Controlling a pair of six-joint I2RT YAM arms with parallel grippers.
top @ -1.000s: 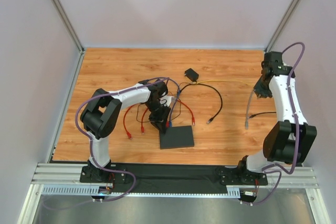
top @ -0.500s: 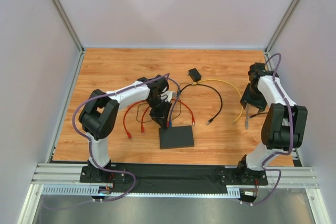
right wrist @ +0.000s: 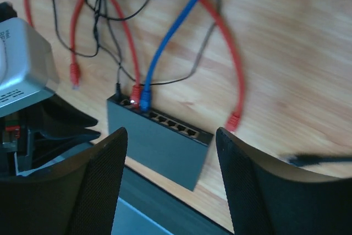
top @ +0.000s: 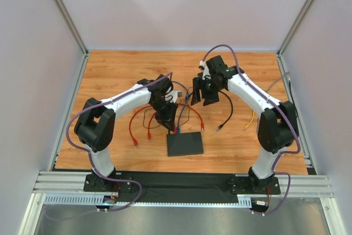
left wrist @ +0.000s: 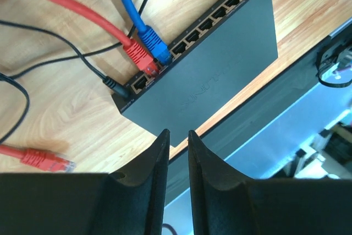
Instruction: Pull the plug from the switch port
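the tabletop (top: pixel 121 70) was a warm orange-brown wood-grain board, evenly lit, with only soft shadows on it. plain pale walls closed it in on three sides: a back wall (top: pixel 181 9), a left wall (top: pixel 27 81) and a right wall (top: pixel 330 92) (all faintly lilac-grey). slim aluminium posts (top: pixel 63 12) ran up the two far corners. along the near edge lay ribbed aluminium rails (top: pixel 60 182) with a black plate (top: pixel 181 180) across them, and below that a dull grey metal surface (top: pixel 181 218).
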